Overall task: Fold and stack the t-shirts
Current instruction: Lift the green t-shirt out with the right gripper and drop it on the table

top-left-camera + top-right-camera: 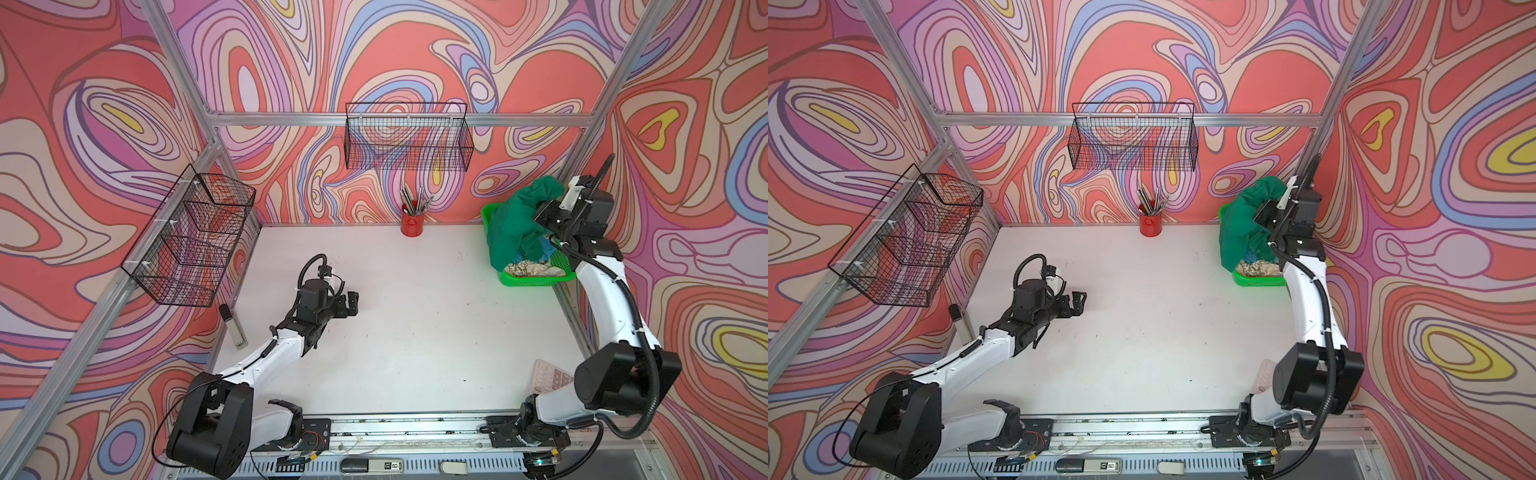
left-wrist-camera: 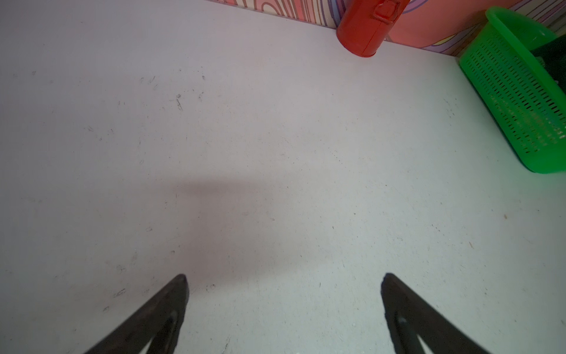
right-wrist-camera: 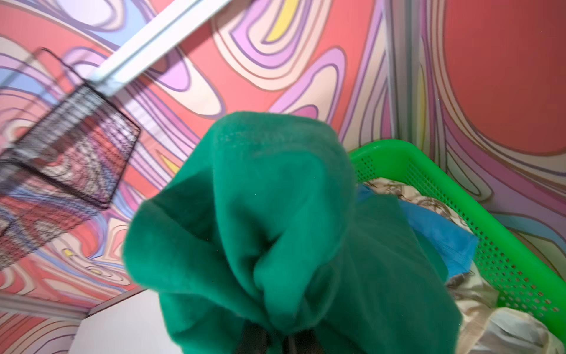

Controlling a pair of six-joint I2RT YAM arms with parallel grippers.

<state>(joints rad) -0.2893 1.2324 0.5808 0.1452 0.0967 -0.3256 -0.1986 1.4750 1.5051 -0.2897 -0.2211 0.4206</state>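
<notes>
Top views both show the left gripper (image 1: pixel 350 304) spread wide above the bare table (image 1: pixel 415 340), holding nothing. Rightward, the dark green tee (image 1: pixel 513 226) hangs bunched over the green basket (image 1: pixel 534 281), pinched by the right gripper (image 3: pixel 275 340), whose fingertips are mostly buried in cloth. The light blue tee (image 3: pixel 438 236) and cream tee (image 3: pixel 477 291) lie in the basket, partly covered.

Left arm (image 1: pixel 266 361) stretches from its near-side base toward the middle, forearm low and nearly level. The left claw (image 1: pixel 353 303) points forward with its jaws spread wide and nothing between them, as the left wrist view (image 2: pixel 284 282) confirms. Over on the other side, the right arm (image 1: pixel 611 299) climbs steeply to the far corner with its wrist bent back toward the centre. The right claw (image 1: pixel 542 218) is clamped tight on a bunch of the dark green tee (image 3: pixel 275 214), and the cloth hides its fingertips.
</notes>
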